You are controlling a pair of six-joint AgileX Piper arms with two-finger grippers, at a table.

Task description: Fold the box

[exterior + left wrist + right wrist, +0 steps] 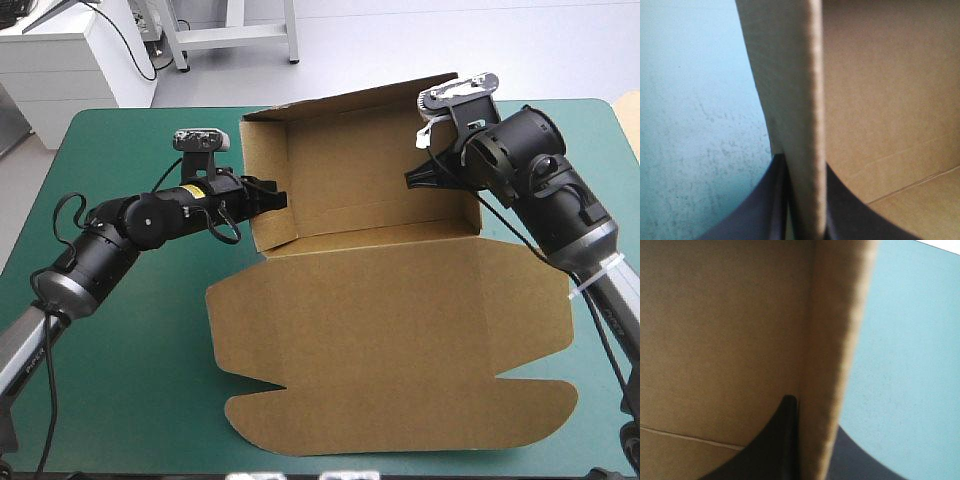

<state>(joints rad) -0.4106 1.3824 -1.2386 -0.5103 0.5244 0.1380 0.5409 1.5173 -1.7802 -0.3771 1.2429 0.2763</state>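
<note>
High view, box: You see the brown box [400, 330], a cut sheet of corrugated board, in the middle of the table with the teal-green cover [130, 400]. Its far part has the walls raised. Its near part lies flat.
High view, long axis: The raised part runs from left to right across the table, so each arm has one short side wall next to it.
High view, left gripper: The left gripper [270, 195] with its black fingers is at the left side wall [268, 150].
High view, right gripper: The right gripper [425, 178] is at the right side wall [466, 212], coming from outside the tray.
Left wrist view, jaws: The left gripper [804, 162] is almost closed and pinches the upright wall [790, 75]. One finger is on the outer side over the cover [695, 125], the other is inside the box [890, 100].
Right wrist view, jaws: The right gripper [814, 412] also clamps its wall [832, 340]. The box inside [715, 330] is on one side and the cover [905, 340] on the other.
Coming move: Both walls already stand between the jaws and neither arm has to reach. I judge that you must move both arms together, or the board may twist.
</note>
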